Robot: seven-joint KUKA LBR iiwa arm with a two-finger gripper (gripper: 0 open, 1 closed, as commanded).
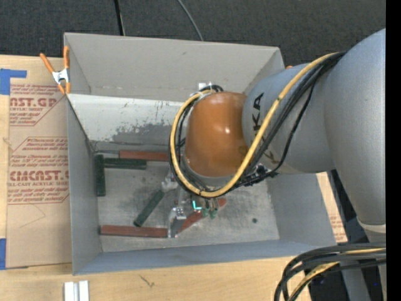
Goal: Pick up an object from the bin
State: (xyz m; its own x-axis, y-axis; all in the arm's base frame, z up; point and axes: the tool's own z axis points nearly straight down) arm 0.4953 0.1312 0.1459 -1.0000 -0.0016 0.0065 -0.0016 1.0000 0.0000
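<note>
My gripper (179, 211) reaches down from under the arm's orange cover to the bin floor, near the middle, towards the front. A dark green stick (148, 209) lies slantwise just to its left. Along the front of the floor lies a red-brown bar (133, 231), its right end close beneath the gripper. A small red and green piece (205, 212) lies right beside the gripper on its right, partly hidden by the gripper.
Another red-brown bar (145, 156) lies along the back of the floor. Two dark green bars that meet in an L lie by the left wall. The arm and its cover hide the bin's right half.
</note>
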